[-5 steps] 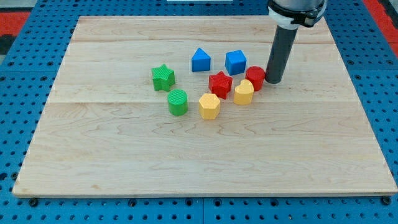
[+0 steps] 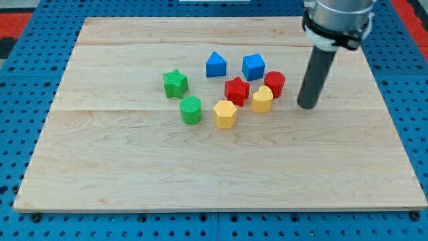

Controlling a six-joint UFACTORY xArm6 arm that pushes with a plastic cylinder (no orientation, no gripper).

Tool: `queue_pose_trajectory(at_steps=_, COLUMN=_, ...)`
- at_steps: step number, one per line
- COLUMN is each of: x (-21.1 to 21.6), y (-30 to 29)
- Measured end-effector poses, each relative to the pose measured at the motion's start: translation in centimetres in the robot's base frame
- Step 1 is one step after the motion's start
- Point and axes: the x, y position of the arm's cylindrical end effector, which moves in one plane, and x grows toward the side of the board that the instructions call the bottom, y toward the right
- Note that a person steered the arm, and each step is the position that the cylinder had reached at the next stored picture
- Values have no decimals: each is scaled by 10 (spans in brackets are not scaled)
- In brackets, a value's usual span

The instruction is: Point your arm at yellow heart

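Observation:
The yellow heart (image 2: 262, 100) lies on the wooden board (image 2: 134, 167), right of centre, close to the red star (image 2: 236, 89) on its left and just below the red cylinder (image 2: 274, 84). My tip (image 2: 307, 105) rests on the board to the right of the yellow heart, a short gap away and about level with it. It touches no block.
A yellow hexagon (image 2: 225, 114) lies left of the heart. A green cylinder (image 2: 191, 110) and a green star (image 2: 175, 83) are further left. A blue triangle block (image 2: 215, 65) and a blue cube-like block (image 2: 253, 67) sit above the red ones.
My tip has moved right and towards the view's bottom, away from the red cylinder. No block has moved.

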Motion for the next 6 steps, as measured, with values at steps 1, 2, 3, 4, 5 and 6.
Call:
queue_pose_trajectory(at_steps=1, x=18, y=-17)
queue_pose_trajectory(at_steps=2, x=18, y=-24)
queue_pose_trajectory(at_steps=3, x=19, y=-24)
queue_pose_trajectory(at_steps=4, x=19, y=-22)
queue_pose_trajectory(at_steps=5, x=19, y=-22)
queue_pose_trajectory(at_steps=6, x=11, y=-30)
